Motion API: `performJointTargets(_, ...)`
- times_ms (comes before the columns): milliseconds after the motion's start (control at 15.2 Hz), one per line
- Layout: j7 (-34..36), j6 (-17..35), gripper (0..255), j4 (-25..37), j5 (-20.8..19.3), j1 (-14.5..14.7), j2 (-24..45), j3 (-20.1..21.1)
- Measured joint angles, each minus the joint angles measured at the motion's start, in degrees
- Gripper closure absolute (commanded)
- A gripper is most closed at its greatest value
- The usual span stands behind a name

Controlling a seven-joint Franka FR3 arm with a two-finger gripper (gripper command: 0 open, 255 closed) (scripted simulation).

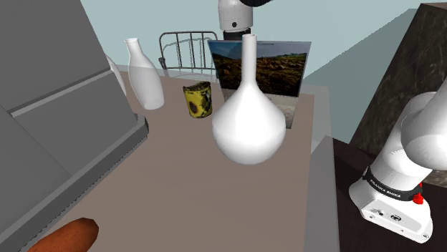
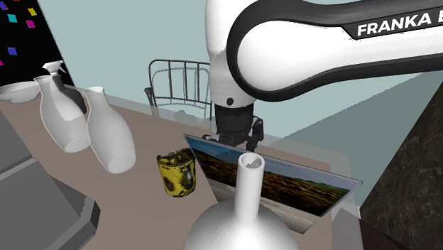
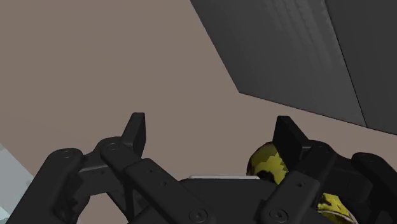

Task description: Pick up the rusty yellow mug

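The yellow mug [image 1: 197, 100] with dark rust patches stands upright on the brown table [image 1: 179, 172], between a white bottle and a propped landscape picture [image 1: 261, 68]. In the second exterior view the mug [image 2: 176, 174] sits just left of the picture's left edge. My black gripper [image 2: 234, 140] hangs behind the picture's top edge, above and beyond the mug. In the wrist view the gripper [image 3: 213, 137] is open with only bare table between the fingers. The mug [image 3: 270, 162] lies off to one side, partly hidden behind one finger [image 3: 289, 140].
A large white long-necked vase [image 1: 248, 122] stands close in front of the picture. A white bottle [image 1: 143, 75], a wire rack [image 1: 188, 50] and a big grey appliance [image 1: 57, 122] crowd the shoulder view's left. A brown object [image 1: 71, 236] lies near the front edge.
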Motion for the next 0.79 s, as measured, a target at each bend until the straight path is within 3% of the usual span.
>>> performJointTargets(528,8.09,-1.06,0,17.03,-3.17,3.27,15.53,3.93)
performJointTargets(792,8.56,0.88,0,16.7,-3.61,3.53,17.15,4.03)
